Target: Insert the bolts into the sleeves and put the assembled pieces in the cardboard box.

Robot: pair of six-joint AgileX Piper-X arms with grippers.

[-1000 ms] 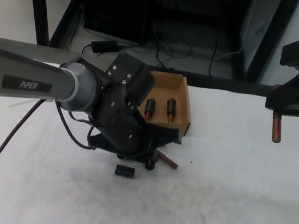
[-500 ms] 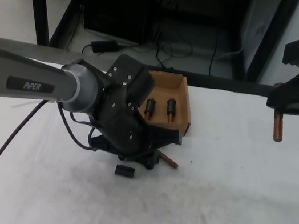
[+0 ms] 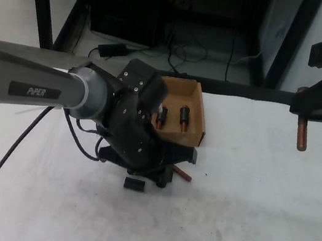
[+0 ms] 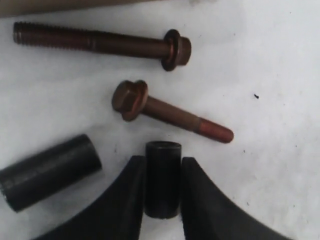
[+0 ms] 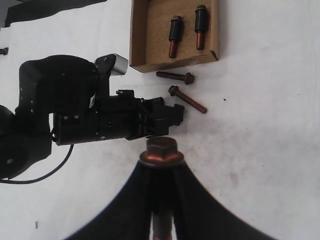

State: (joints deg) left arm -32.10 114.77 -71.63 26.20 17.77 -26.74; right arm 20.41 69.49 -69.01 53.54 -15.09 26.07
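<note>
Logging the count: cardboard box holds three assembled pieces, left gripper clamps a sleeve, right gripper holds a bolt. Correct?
No. The cardboard box holds two assembled pieces, not three; the right wrist view shows it. The rest stands: the left gripper clamps a sleeve, and the right gripper holds a bolt.

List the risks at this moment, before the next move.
1. The left hand grips a sleeve close beside a loose bolt and a second sleeve; lifting might nudge them.
2. The right hand pinches its bolt just under the head, so it might tilt and miss the sleeve's bore.
</note>
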